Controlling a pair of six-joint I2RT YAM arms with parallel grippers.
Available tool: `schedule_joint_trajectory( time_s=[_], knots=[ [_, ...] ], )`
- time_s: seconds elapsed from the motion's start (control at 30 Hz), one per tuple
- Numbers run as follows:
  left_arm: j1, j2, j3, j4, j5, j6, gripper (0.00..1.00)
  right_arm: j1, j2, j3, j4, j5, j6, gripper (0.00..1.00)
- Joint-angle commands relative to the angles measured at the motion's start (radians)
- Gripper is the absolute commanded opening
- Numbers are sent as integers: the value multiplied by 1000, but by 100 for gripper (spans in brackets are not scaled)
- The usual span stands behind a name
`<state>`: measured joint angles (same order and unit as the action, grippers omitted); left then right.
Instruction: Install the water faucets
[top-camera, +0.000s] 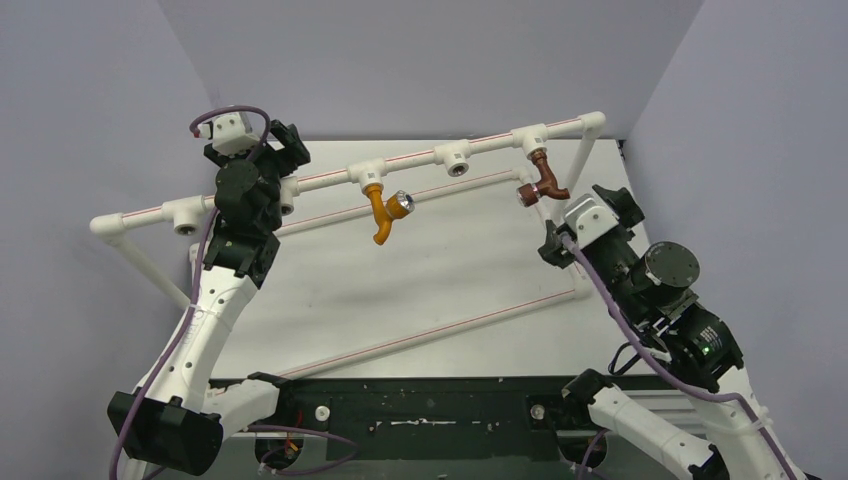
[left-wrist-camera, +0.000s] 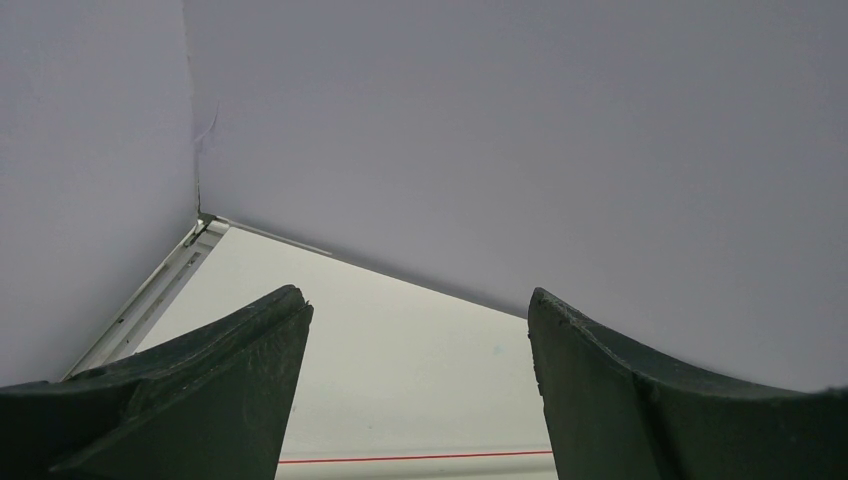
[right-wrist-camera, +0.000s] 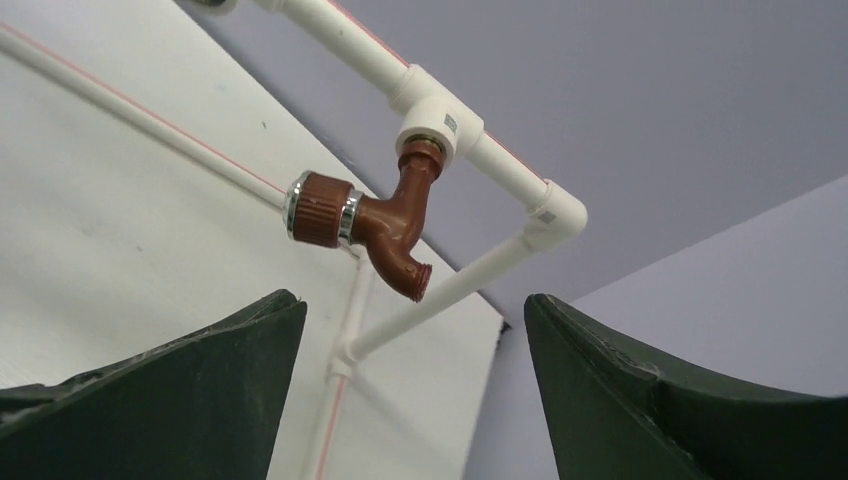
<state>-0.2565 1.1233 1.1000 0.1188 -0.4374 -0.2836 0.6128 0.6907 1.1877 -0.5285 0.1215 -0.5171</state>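
The orange-yellow faucet (top-camera: 383, 212) hangs from a white T socket (top-camera: 368, 174) on the raised pipe rail, its silver knob facing right. The dark red-brown faucet (top-camera: 543, 180) sits in the T socket (top-camera: 533, 140) near the rail's right end. In the right wrist view it (right-wrist-camera: 385, 225) is screwed into its socket (right-wrist-camera: 438, 122) with the spout down. My right gripper (right-wrist-camera: 415, 330) is open and empty, just below and short of it. It also shows in the top view (top-camera: 572, 222). My left gripper (left-wrist-camera: 420, 310) is open and empty at the rail's left part (top-camera: 262, 150).
The white pipe frame (top-camera: 480, 145) spans the table's back, with bare T sockets in the middle (top-camera: 457, 155) and at the left (top-camera: 188, 215). Lower pipes with red lines (top-camera: 430, 335) cross the table. Grey walls close in at the back and both sides.
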Motion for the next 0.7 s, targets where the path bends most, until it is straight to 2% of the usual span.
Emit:
schedule_joint_trajectory(
  time_s=[0.0, 0.2, 0.3, 0.67],
  knots=[
    [-16, 56, -79, -275, 23, 1, 78, 36, -5, -14, -89, 12, -362, 83],
    [-16, 57, -77, -277, 27, 0, 78, 67, -10, -120, 36, 180, -635, 80],
    [-17, 54, -79, -275, 29, 0, 78, 88, -9, -193, 190, 284, -781, 82],
    [-17, 56, -81, -274, 32, -1, 78, 114, 49, -356, 571, 365, -1189, 82]
  ],
)
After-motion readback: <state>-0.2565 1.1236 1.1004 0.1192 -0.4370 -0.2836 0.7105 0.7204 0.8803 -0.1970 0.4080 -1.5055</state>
